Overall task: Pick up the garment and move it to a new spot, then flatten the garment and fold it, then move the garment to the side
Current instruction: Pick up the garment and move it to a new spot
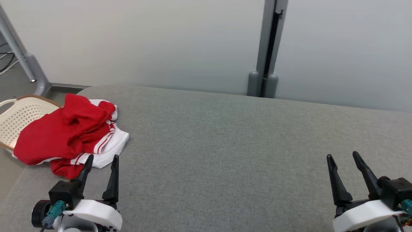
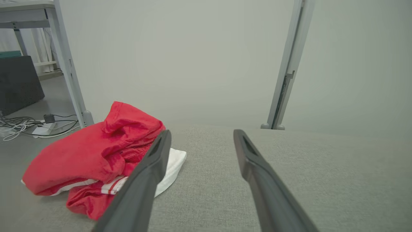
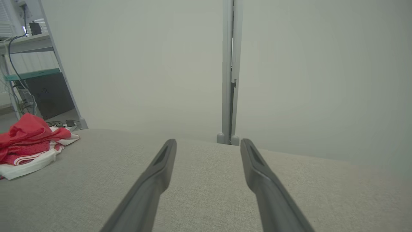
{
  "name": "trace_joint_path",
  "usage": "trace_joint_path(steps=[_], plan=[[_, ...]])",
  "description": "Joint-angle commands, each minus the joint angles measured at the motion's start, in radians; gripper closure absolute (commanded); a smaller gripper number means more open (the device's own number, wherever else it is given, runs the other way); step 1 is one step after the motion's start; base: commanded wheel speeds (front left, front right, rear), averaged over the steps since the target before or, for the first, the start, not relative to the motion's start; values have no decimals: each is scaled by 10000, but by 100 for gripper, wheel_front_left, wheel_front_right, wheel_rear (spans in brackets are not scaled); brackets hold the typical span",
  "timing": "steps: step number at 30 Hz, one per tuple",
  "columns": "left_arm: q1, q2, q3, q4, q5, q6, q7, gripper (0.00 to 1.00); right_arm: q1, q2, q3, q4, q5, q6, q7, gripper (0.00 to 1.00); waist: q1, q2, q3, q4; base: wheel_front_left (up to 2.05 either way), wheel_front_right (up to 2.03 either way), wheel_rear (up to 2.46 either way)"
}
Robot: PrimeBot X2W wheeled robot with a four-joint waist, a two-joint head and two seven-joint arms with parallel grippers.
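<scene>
1. Your garment (image 1: 64,132) is a crumpled red and white heap on the grey surface (image 1: 225,145), well to the left of the grey post (image 1: 268,48) and nearer to you than the post's foot.
2. In your head view its long axis runs roughly left to right, tilted a little. The red bulk is at the end farther from the post, and the white striped part points toward the post's side.
3. The red end hangs over the surface's left edge and lies against a cream basket (image 1: 19,119), which stands farther from the post than anything else here.
4. The heap is bunched into folds, so you can't tell the collar from the hem.
5. Your left hand (image 1: 103,158) is released, with its fingers spread and nothing between them. It sits left of the post at the near edge of the heap, fingers pointing away from you.
6. In your left wrist view the left hand (image 2: 202,133) has one finger crossing in front of the garment (image 2: 90,151). Whether it touches the cloth you cannot tell.
7. Your right hand (image 1: 342,155) is also released and holds nothing. It sits over bare surface on the other side of the post, well apart from the garment.
8. Your right wrist view looks past the right hand (image 3: 208,141) almost straight at the post (image 3: 229,64), with the garment (image 3: 29,138) far off to the left.
</scene>
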Motion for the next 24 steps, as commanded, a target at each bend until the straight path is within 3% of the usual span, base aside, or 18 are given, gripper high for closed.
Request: trace_joint_path(steps=[1,11,24], plan=[[-64,70,68,-35,-60,-15,-6,0,4,-15,58,-45,-62,0,-4,0,0,0,1,562,0,0,0],[-35,229,281,-148,-199,29,-4,0,-66,145,289,-117,64,0,-80,0,0,0,6,2050,0,0,0],[-18,269,328,-331,-170,-4,-4,0,-100,177,193,-18,80,-1,-189,0,0,0,51,2384,0,0,0]])
